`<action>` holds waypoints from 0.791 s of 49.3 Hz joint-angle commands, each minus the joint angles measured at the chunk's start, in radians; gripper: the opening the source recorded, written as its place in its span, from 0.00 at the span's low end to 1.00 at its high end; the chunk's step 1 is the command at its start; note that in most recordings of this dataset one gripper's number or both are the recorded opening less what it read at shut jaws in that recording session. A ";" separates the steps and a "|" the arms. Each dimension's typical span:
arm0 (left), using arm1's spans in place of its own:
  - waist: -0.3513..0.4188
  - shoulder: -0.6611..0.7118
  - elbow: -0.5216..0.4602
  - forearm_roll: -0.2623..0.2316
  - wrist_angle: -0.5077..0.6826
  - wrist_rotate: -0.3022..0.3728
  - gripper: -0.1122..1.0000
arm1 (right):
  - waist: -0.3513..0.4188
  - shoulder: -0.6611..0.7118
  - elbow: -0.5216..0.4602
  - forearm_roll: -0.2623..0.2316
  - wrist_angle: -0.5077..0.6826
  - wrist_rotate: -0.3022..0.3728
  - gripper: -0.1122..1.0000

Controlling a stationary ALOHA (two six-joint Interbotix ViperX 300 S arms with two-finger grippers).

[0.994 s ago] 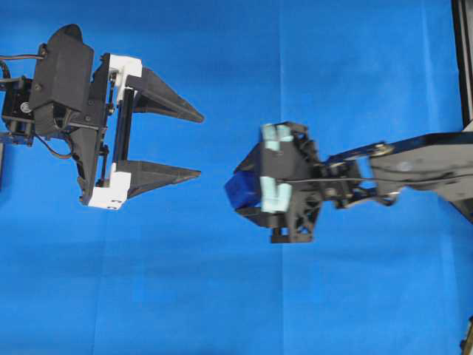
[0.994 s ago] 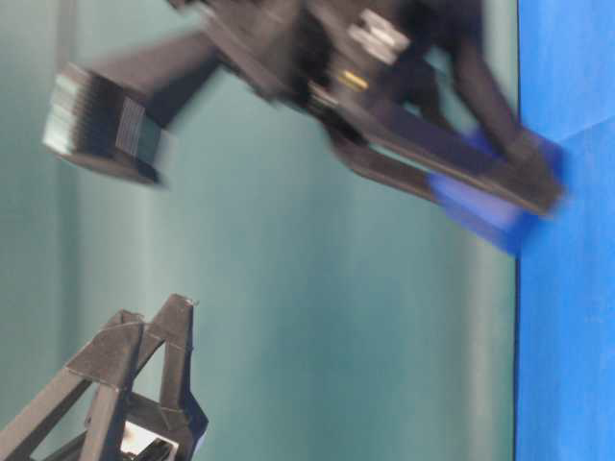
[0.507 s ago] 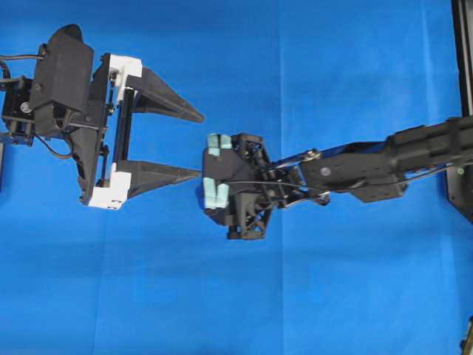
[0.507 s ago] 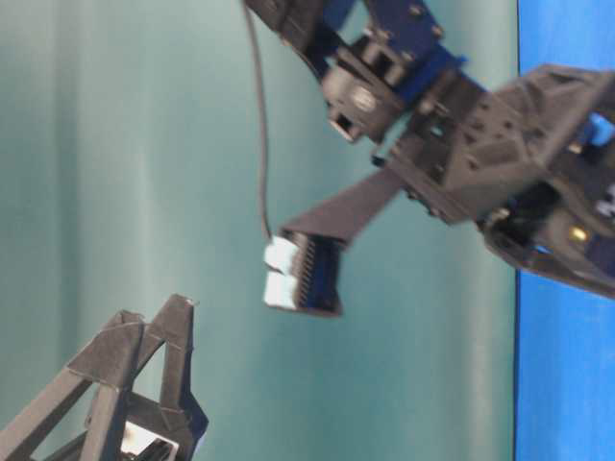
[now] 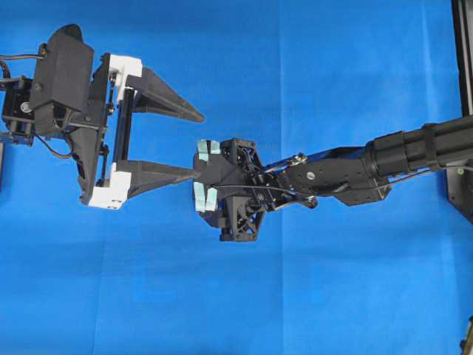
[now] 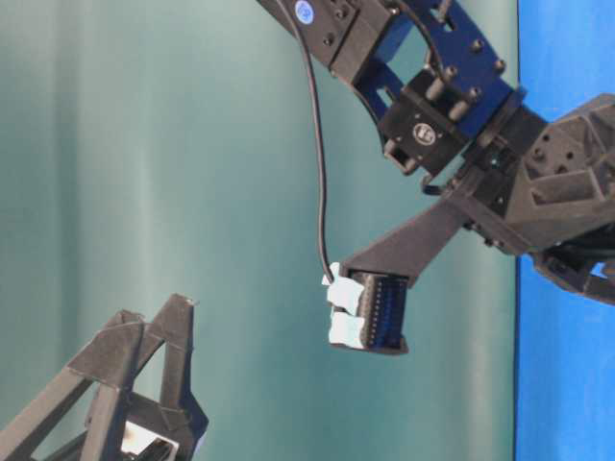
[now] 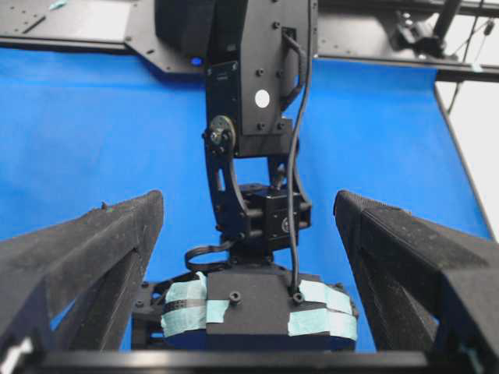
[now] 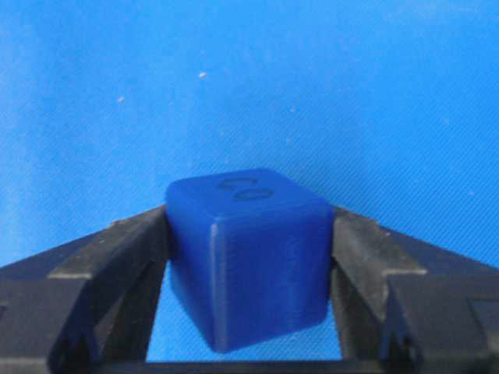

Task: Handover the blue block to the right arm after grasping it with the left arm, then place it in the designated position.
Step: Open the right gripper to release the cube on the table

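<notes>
Placement is the step in hand: the small dark-blue rounded cube (image 8: 248, 257) sits clamped between the fingers of the all-black right gripper (image 5: 203, 185), seen plainly in the right wrist view, so the handover looks done. The left gripper with white finger mounts (image 5: 188, 144) hangs wide open and empty at the upper left of the overhead view, its lower fingertip just beside the right gripper's taped end. In the overhead view the cube itself is hidden under the right gripper. Next, I judge, the right arm must lower the cube onto the blue cloth surface (image 5: 332, 296) and release. Compared with a second ago, the right gripper has travelled from centre-right toward the left; the left gripper has not moved.
</notes>
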 commanded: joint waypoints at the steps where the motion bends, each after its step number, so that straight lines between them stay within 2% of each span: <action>1: 0.003 -0.014 -0.015 0.002 -0.006 0.002 0.94 | -0.002 -0.017 -0.006 0.002 -0.009 0.000 0.56; 26: 0.005 -0.015 -0.015 0.002 -0.009 0.002 0.94 | 0.000 -0.017 -0.008 0.003 -0.009 0.003 0.58; 31: 0.005 -0.015 -0.015 0.002 -0.009 0.002 0.94 | -0.002 -0.017 -0.009 0.014 -0.009 0.003 0.82; 34: 0.005 -0.015 -0.015 0.002 -0.009 0.002 0.94 | 0.000 -0.017 -0.009 0.018 -0.008 0.003 0.93; 36: 0.003 -0.015 -0.015 0.002 -0.009 0.002 0.94 | -0.002 -0.017 -0.009 0.018 -0.008 0.003 0.94; 39: 0.005 -0.015 -0.015 0.002 -0.009 0.002 0.94 | -0.002 -0.017 -0.008 0.017 -0.008 0.003 0.90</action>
